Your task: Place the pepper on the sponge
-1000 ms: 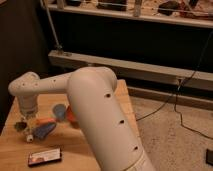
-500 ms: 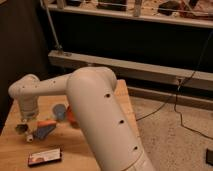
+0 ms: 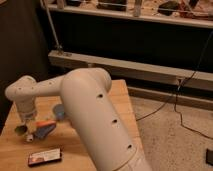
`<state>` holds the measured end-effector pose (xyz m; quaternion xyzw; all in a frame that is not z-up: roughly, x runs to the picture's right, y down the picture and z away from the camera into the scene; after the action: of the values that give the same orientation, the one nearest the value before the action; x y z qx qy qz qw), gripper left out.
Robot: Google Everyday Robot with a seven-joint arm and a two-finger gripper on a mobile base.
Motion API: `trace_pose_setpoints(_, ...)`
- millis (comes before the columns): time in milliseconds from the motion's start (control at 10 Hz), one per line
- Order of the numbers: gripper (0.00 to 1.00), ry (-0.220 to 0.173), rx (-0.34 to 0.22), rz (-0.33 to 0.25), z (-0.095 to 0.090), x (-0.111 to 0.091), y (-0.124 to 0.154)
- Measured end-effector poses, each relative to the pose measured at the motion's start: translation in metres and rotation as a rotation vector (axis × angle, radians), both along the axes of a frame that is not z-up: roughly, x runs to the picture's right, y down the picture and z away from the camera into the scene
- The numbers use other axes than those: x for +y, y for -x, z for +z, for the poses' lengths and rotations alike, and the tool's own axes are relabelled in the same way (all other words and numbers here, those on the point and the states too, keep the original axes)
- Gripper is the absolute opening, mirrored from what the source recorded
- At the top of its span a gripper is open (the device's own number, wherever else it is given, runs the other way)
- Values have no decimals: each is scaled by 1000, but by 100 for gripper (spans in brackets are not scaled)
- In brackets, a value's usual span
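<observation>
My gripper (image 3: 29,124) hangs from the white wrist at the left of the wooden table (image 3: 80,150), pointing down. It is shut on the left end of the pepper (image 3: 46,123), a slim orange piece that sticks out to the right. Directly under the pepper lies the sponge (image 3: 46,132), a medium-blue pad, and the pepper rests along its upper edge. The arm's thick white links fill the middle of the view and hide the table's right half.
A paler blue roundish piece (image 3: 59,111) sits just right of the pepper. A dark small object (image 3: 21,130) and a white piece (image 3: 30,136) lie under the gripper. A flat black packet (image 3: 45,156) lies near the front edge. Behind the table are a dark wall and floor cables.
The wrist has sunk slightly and shifted a little left. The pepper stays over the sponge at about the same spot.
</observation>
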<state>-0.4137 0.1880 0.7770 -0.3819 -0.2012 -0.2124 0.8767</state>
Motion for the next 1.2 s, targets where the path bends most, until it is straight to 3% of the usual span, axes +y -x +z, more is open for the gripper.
trace_pose_setpoints(700, 22, -6, 77, 19, 15, -12, -32)
trace_pose_setpoints(1200, 22, -5, 70, 0, 16, -9, -24)
